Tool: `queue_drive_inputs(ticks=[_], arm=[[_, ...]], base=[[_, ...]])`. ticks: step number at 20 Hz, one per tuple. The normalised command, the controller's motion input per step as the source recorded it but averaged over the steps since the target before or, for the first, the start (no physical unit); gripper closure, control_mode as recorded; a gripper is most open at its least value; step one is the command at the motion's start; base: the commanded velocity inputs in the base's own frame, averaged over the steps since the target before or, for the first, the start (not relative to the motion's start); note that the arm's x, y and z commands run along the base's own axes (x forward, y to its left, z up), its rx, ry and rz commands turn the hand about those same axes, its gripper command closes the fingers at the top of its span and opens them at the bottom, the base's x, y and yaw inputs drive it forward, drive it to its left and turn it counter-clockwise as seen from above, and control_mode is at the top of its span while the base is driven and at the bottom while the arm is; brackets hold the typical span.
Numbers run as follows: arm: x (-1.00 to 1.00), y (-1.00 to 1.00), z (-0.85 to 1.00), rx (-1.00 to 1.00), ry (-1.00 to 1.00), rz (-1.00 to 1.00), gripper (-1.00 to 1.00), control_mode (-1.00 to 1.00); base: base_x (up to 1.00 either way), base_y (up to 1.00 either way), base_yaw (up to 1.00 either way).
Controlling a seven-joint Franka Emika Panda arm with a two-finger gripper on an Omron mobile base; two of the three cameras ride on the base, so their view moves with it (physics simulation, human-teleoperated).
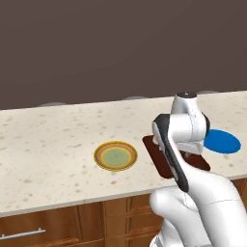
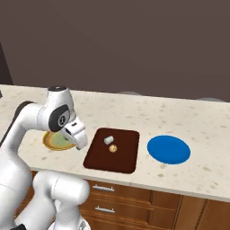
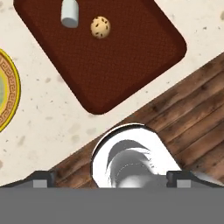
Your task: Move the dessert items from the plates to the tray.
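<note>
A rendered kitchen; a long speckled cream countertop (image 1: 48, 144) runs across, with wooden cabinet fronts (image 2: 134, 206) and metal drawer handles (image 2: 103, 188) beneath it; a dark plain wall (image 1: 120, 43) rises behind; plates (image 2: 169, 149) and a brown tray (image 2: 112, 150) holding small dessert items (image 2: 113, 148) sit on the stone.

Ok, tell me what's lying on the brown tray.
On the tray lie two small items: a pale grey-white lump and a round speckled cookie, close together near its middle. In the left base view, the arm covers most of the tray.
</note>
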Motion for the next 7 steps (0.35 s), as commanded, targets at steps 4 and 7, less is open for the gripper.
queue_drive_inputs(ticks=[4,7], arm=[[-0.16,1.0,0.42,-0.27,-0.12,0.03,-1.0,-1.0],[-0.11,1.0,0.35,-0.25,-0.1,0.03,-1.0,-1.0]], base=[[0.0,0.0,0.0],[0.0,0.0,0.0]])
